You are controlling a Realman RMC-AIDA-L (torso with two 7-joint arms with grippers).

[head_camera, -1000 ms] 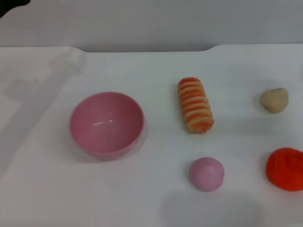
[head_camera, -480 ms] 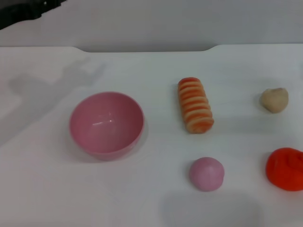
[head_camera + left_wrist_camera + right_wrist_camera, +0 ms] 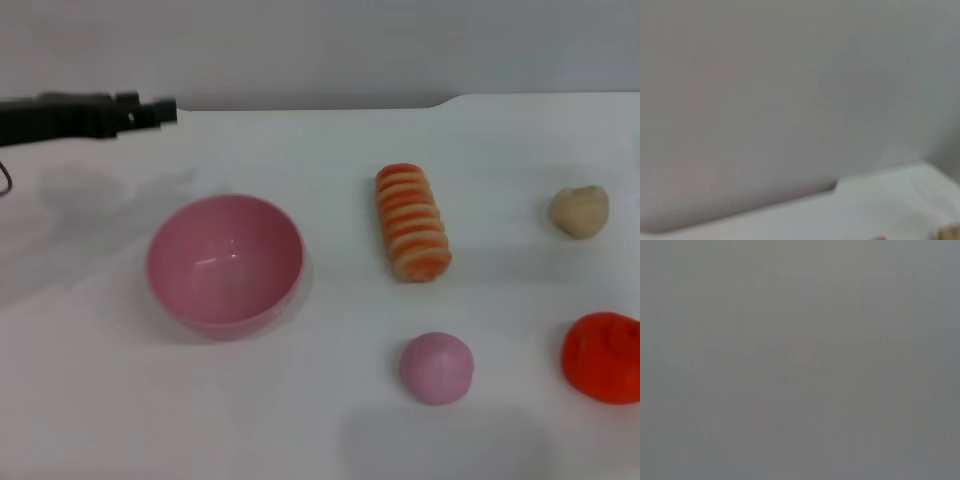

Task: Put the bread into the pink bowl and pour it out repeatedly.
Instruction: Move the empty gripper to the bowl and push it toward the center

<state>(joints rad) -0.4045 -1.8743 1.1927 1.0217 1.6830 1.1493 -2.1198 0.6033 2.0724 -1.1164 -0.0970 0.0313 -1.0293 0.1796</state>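
Note:
The bread [image 3: 412, 222], an orange-red and cream striped loaf, lies on the white table right of centre in the head view. The pink bowl [image 3: 225, 263] stands upright and empty to its left, a clear gap between them. My left gripper [image 3: 165, 111] reaches in from the left edge as a dark arm, above the table's back left, behind the bowl and apart from it. It holds nothing that I can see. My right gripper is out of view. The right wrist view shows only flat grey.
A small pink ball [image 3: 436, 367] lies in front of the bread. A beige lump [image 3: 579, 211] sits at the right, also at the corner of the left wrist view [image 3: 951, 233]. A red-orange object [image 3: 603, 357] is at the right edge. A grey wall [image 3: 320, 45] backs the table.
My left arm has come in from the top-left corner, moving right and lower over the table's back left. The bowl, bread and other objects have not moved.

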